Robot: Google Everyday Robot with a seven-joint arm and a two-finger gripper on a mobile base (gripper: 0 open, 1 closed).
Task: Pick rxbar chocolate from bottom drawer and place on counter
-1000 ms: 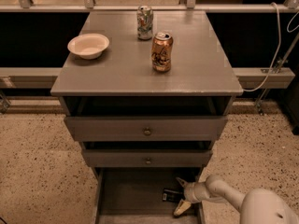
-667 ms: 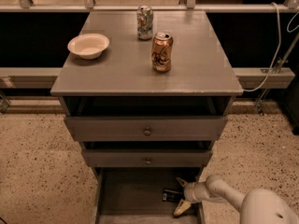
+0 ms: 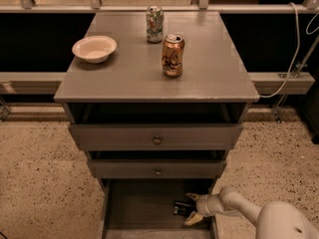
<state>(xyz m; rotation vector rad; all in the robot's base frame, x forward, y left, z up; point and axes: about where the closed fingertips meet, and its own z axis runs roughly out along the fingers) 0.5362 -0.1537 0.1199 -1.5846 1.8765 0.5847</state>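
Observation:
The bottom drawer (image 3: pixel 134 208) stands pulled open below the two knobbed drawers. The rxbar chocolate (image 3: pixel 180 208), a small flat black wrapper, lies on the drawer floor near its right side. My gripper (image 3: pixel 190 208) reaches in from the right on a white arm and is open, one finger above the bar's right end and one below it. The bar lies flat on the floor. The counter (image 3: pixel 124 73) is the grey cabinet top above.
On the counter stand a copper-coloured can (image 3: pixel 173 55), a silver patterned can (image 3: pixel 154 24) and a cream bowl (image 3: pixel 94 48). Two shallower drawers (image 3: pixel 157 140) jut out above the bottom drawer. Speckled floor lies to both sides. A white cable (image 3: pixel 294 59) hangs at the right.

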